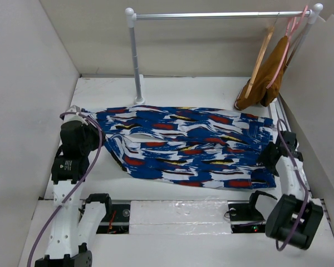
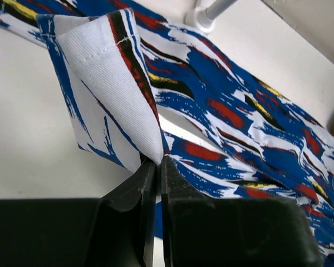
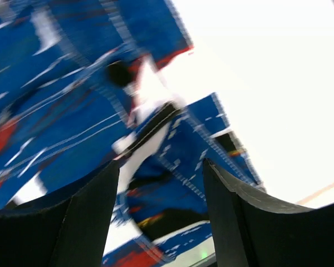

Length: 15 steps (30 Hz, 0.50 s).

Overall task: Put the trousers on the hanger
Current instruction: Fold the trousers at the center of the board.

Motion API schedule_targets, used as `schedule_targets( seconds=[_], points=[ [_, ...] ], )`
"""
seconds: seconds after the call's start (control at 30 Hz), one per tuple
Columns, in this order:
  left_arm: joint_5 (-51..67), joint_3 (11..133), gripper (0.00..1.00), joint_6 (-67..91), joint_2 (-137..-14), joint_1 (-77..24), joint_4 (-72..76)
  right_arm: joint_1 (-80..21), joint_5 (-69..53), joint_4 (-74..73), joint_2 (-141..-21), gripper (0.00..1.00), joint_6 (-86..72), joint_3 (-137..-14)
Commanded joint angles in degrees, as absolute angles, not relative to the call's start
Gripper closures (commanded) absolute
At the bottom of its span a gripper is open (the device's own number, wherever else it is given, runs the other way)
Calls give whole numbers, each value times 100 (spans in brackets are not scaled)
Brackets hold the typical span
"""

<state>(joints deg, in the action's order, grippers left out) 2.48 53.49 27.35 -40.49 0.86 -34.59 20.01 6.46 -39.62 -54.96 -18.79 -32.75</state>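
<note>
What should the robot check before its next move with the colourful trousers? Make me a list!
1. Left gripper pinching the trousers: ok, it is shut on a folded hem corner.
2. Right gripper holding fabric: not ok, it is open over the trousers' other end.
3. Right gripper touching the fabric: cannot tell, its view is blurred.
4. Trousers spread out on the table: ok.
5. Wooden hanger on the rail: ok.
6. Wooden hanger bare: cannot tell, a mustard-brown garment hangs right against it.
</note>
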Motion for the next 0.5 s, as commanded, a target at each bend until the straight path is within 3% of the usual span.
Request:
schedule_targets(
  seconds=[0.0,0.13,0.2,0.23,0.27,0.33,0.37,0.47],
  points=[
    [579,5203,100,2663,-3964,70,-3182,2249,1107,-3771,-6098,33,-2022,-3620],
    [484,5308,100,2690,-3929,-132,-3216,2382,1073,-3587,-6933,35,-2004,-3630],
    [274,5379,100,2690,-3946,-281,-3252,2451,889,-3280,-7320,45,-1925,-3604],
    [203,5449,100,2689,-3938,-386,-3295,2530,818,-3183,-7443,54,-1864,-3604],
    [133,5484,100,2681,-3938,-387,-3322,2531,765,-3077,-7575,75,-1828,-3638],
    [62,5537,100,2672,-3929,-518,-3401,2584,730,-3076,-7900,89,-1889,-3752],
    [53,5537,100,2672,-3929,-519,-3419,2584,634,-2954,-7971,95,-1916,-3875],
    [-123,5563,100,2681,-3955,-589,-3489,2584,686,-3058,-8086,98,-1942,-4358]
  ],
)
